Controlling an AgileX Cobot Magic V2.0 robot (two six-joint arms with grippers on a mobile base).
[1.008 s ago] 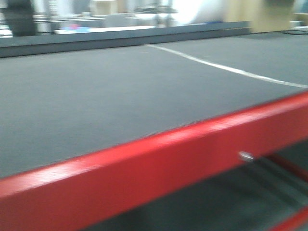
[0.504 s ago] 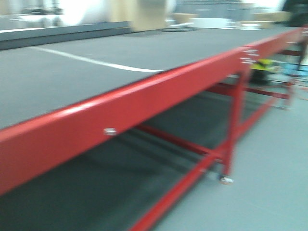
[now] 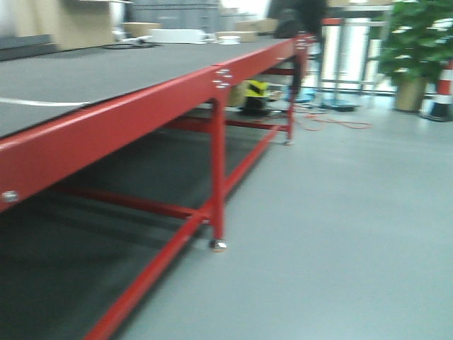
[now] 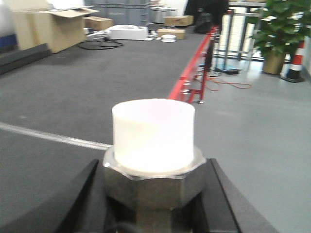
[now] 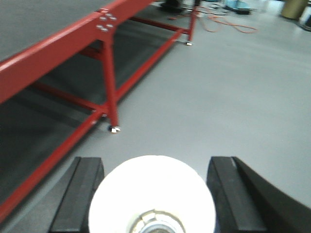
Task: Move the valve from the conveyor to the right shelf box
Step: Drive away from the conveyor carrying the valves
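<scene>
Left claw [image 4: 153, 167] pinches the valve [image 4: 153, 141] by its steel hex, lower centre of frame, conveyor [image 4: 73, 82] behind; a jolt of the base could work that smooth hex loose. Its long axis runs up-frame, white cap outward. Right claw [image 5: 154, 165] seems to pinch a white-capped piece [image 5: 151, 194], seen end-on

Left gripper [image 4: 153, 167], right gripper [image 5: 154, 165] clamping valves [image 4: 153, 131]

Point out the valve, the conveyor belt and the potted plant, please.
valve [image 4: 154, 180]: left wrist view, on its metal hex body.
conveyor [image 4: 90, 80]: left wrist view, on the grey belt surface.
potted plant [image 3: 415, 39]: front view, on its leaves.
</scene>
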